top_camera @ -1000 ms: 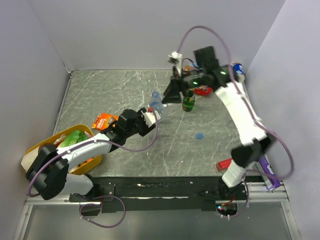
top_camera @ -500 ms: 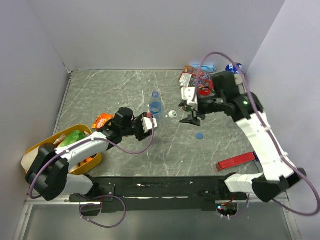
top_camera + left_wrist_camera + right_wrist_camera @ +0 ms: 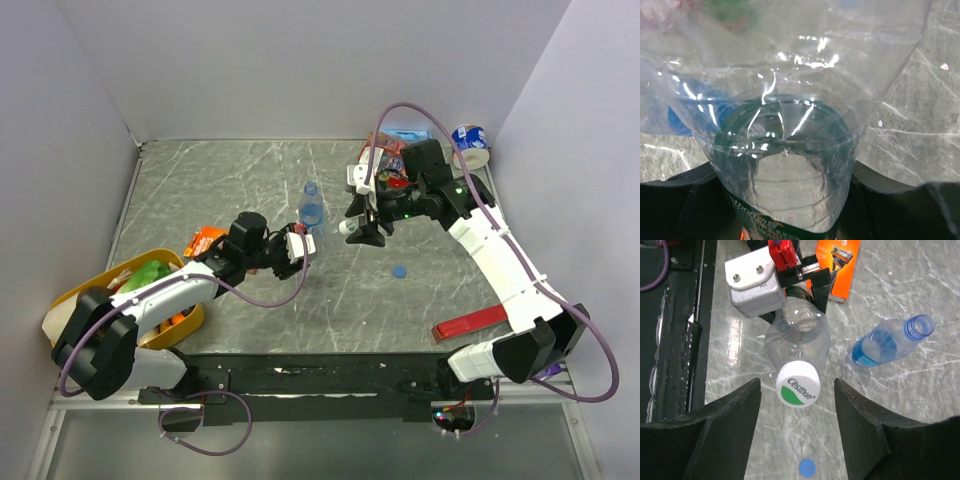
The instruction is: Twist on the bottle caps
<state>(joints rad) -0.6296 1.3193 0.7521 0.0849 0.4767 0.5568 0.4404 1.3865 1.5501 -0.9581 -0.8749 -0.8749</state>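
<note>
A clear plastic bottle (image 3: pixel 797 340) is being gripped tight by the left gripper (image 3: pixel 297 243), its neck pointing towards the right gripper (image 3: pixel 796 382); a round white cap with a green mark (image 3: pixel 798 385) is sitting on that neck. The right gripper is closing around this cap, both fingers apart from it, gripping nothing; a plain blue round cap (image 3: pixel 807 468) is lying nearby on the grey marbled table (image 3: pixel 920 430).
</note>
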